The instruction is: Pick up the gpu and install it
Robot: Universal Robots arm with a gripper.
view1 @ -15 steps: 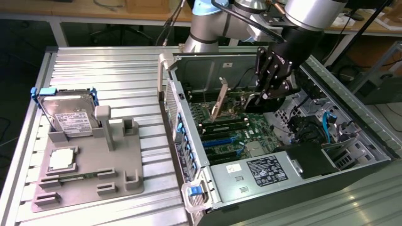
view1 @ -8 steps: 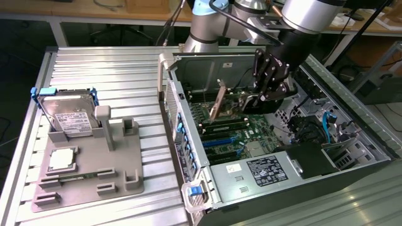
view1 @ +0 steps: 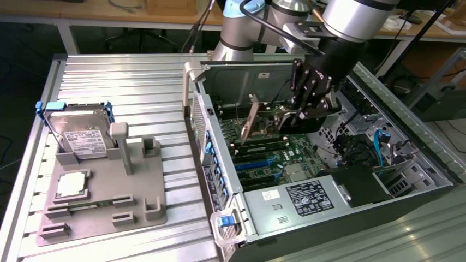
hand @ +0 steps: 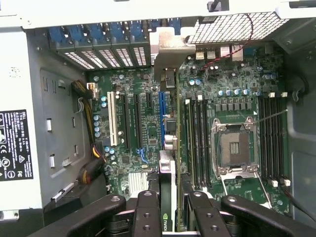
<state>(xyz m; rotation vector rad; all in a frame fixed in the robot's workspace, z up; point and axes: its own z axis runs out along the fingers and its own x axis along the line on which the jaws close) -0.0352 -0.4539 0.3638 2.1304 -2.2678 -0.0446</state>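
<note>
I'm clamping the gpu (hand: 169,197) in my gripper (hand: 170,212), apparently over its slot; keep it square, press evenly.

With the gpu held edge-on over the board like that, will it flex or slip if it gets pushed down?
The gpu looks like a thin rigid card, so it would probably stay stiff rather than flop. It is clamped between the fingers by its flat faces, so it might pivot or slip under a hard push. Its exposed parts seem fragile.
</note>
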